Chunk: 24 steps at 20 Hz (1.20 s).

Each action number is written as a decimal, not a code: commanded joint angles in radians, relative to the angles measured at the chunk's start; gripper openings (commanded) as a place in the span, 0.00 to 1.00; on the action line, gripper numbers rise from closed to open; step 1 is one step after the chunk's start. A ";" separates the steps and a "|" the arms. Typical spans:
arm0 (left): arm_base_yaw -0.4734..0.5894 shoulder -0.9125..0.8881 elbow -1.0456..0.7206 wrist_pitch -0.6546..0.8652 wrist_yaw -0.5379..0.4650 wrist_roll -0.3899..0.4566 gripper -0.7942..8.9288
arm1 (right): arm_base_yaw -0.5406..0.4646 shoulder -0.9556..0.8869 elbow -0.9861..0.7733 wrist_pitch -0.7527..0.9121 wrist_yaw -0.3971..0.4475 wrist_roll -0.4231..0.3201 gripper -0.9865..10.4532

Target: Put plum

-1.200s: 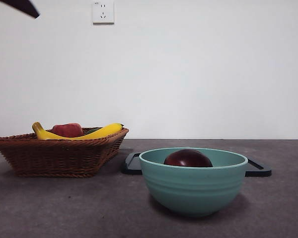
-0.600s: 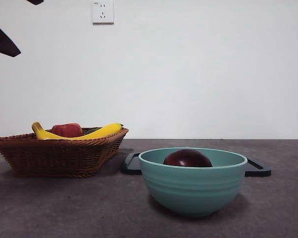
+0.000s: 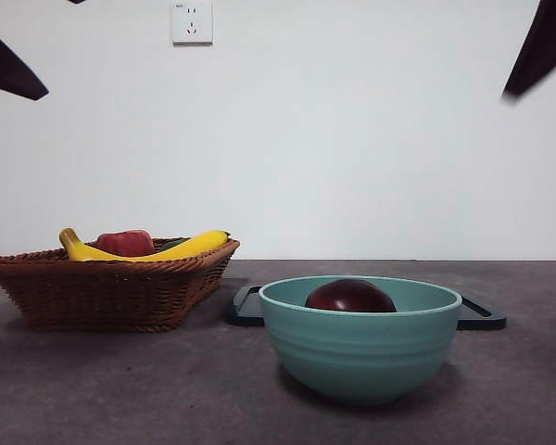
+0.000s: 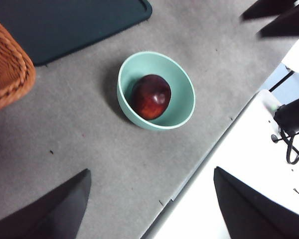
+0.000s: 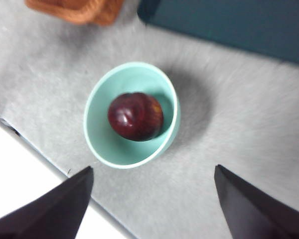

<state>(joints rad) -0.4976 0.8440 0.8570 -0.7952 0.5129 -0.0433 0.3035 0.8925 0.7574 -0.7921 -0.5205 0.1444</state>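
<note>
- Both grippers hang high and away from the work in the front view: one dark tip (image 3: 9, 69) peeks in at the upper left corner, another (image 3: 542, 46) at the upper right, and this view does not say which arm is which. Far below them the plum (image 3: 350, 297) sits inside the teal bowl (image 3: 360, 357), only its dark top showing over the rim. Beside the bowl, the wicker basket (image 3: 107, 292) holds the bananas (image 3: 181, 248) and a red fruit (image 3: 125, 243); a dark tray (image 3: 482, 318) lies behind the bowl.
- Left gripper (image 4: 149, 209), in the left wrist view: jaws spread wide, nothing between them. The plum (image 4: 151, 96) rests in the bowl (image 4: 182, 107) well below and ahead of the jaws, with no contact. The basket's edge (image 4: 10, 74) and the tray (image 4: 65, 25) lie beyond.
- Right gripper (image 5: 152, 209), in the right wrist view: jaws also wide apart and empty, high over the table. The plum (image 5: 135, 116) lies in the middle of the bowl (image 5: 102, 139), directly under this camera, though the picture is a bit blurred.
- My call: the placing is not done yet, with the plum in the bowl and the right arm coming down for it. The plum is still to be picked up.
</note>
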 commanded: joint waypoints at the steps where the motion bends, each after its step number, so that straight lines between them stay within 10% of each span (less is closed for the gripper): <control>1: -0.005 0.005 0.011 0.010 0.005 -0.002 0.49 | 0.050 0.056 -0.041 0.117 0.027 0.089 0.40; 15: -0.005 0.005 0.011 0.009 0.005 -0.002 0.49 | 0.253 0.435 -0.063 0.441 0.313 0.144 0.25; 24: -0.005 0.005 0.011 0.010 0.005 0.001 0.49 | 0.271 0.468 -0.063 0.478 0.308 0.145 0.10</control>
<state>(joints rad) -0.4976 0.8440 0.8570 -0.7925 0.5133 -0.0433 0.5674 1.3472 0.6926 -0.3233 -0.2104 0.2783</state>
